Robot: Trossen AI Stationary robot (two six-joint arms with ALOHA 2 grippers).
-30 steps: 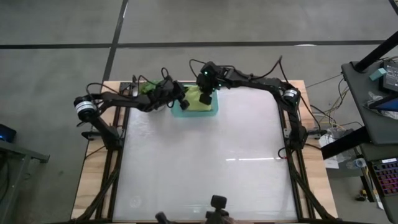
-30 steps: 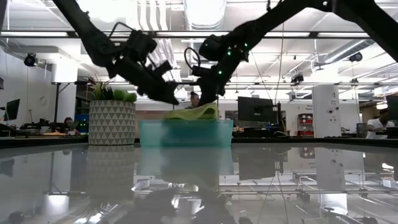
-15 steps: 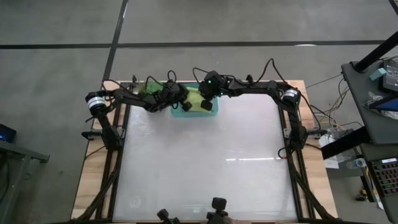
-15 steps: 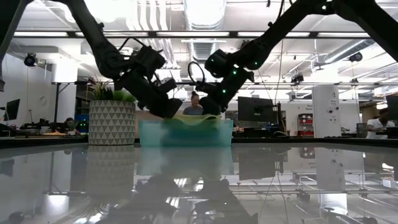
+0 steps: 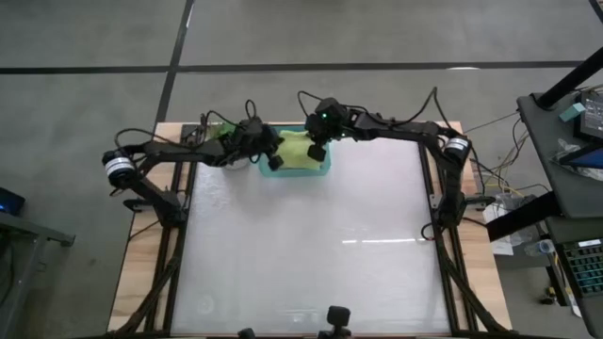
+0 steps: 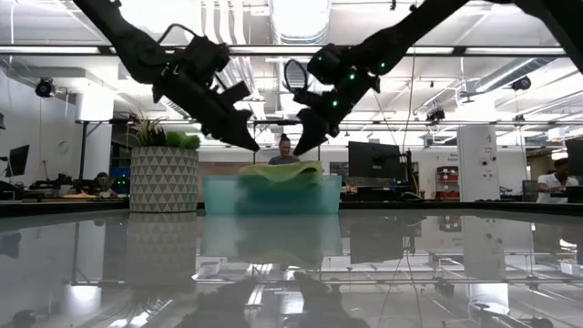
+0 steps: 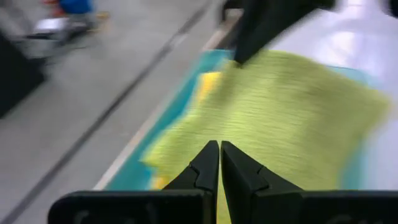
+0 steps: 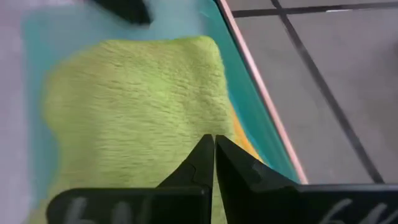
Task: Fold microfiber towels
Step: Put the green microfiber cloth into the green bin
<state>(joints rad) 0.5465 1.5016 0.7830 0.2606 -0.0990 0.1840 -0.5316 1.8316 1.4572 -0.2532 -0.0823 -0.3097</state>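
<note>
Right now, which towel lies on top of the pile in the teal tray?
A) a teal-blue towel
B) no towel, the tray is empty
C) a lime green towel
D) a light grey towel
C: the lime green towel covers the top of the pile in the teal tray, with a yellow towel edge showing beneath it in the wrist views.
</note>
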